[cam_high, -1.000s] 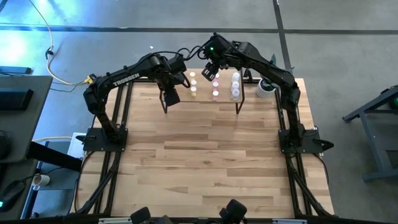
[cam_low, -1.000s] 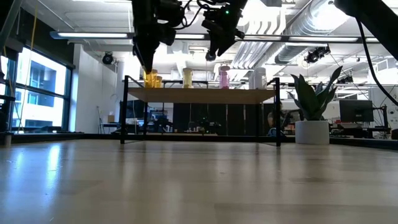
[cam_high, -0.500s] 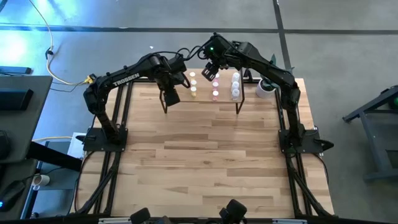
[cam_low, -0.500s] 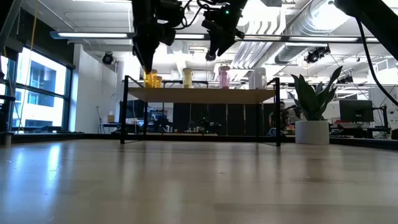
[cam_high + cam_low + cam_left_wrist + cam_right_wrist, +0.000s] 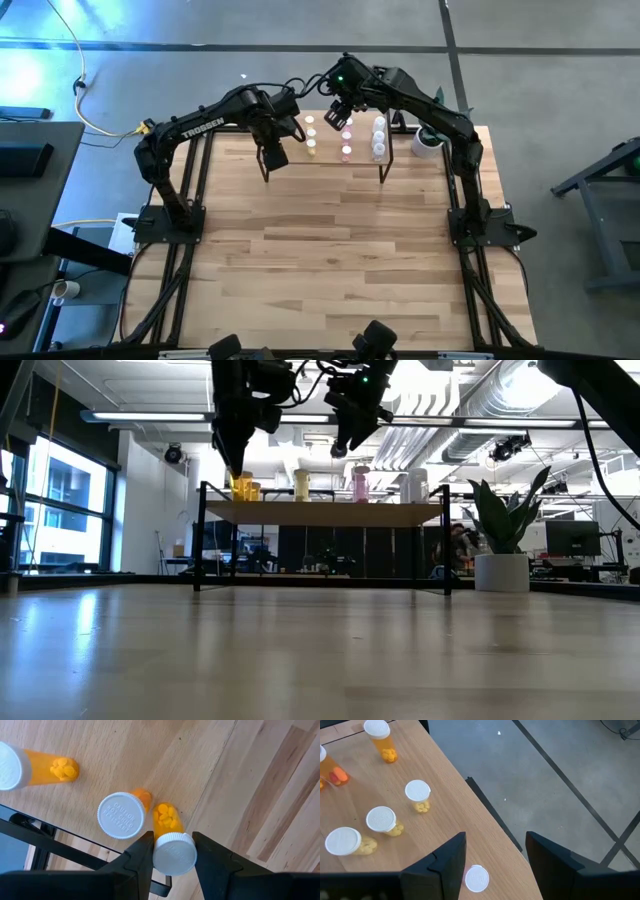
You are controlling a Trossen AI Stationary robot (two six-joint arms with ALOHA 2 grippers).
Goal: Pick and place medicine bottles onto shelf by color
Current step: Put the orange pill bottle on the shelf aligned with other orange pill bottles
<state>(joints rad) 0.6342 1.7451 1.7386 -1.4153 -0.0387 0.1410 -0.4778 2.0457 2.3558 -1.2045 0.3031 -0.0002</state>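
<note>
The shelf (image 5: 325, 152) stands at the table's far middle. Orange bottles (image 5: 243, 488), yellow bottles (image 5: 301, 485), pink bottles (image 5: 360, 484) and clear bottles (image 5: 413, 486) stand upright on it in groups. My left gripper (image 5: 272, 150) hangs over the shelf's left end, shut on an orange bottle (image 5: 167, 817) next to another orange one (image 5: 121, 815). My right gripper (image 5: 340, 112) hovers open above the shelf's far edge. Far below its fingers (image 5: 492, 870) is a white-capped bottle (image 5: 477, 879), which it does not touch. My left gripper pinches the orange bottle's white cap (image 5: 174, 852) between its two fingers, one on each side. The fingers (image 5: 142, 852) come from above, pointing straight down. The bottle is upright, with its base at the level of the shelf board, close to the shelf's left edge.
A white pot with a green plant (image 5: 500, 545) stands at the table's far right corner, beside the shelf. Several yellow bottles (image 5: 382, 820) and orange ones (image 5: 377, 732) show on the board in the right wrist view. The wide tabletop (image 5: 320, 250) lies in front of the shelf.
</note>
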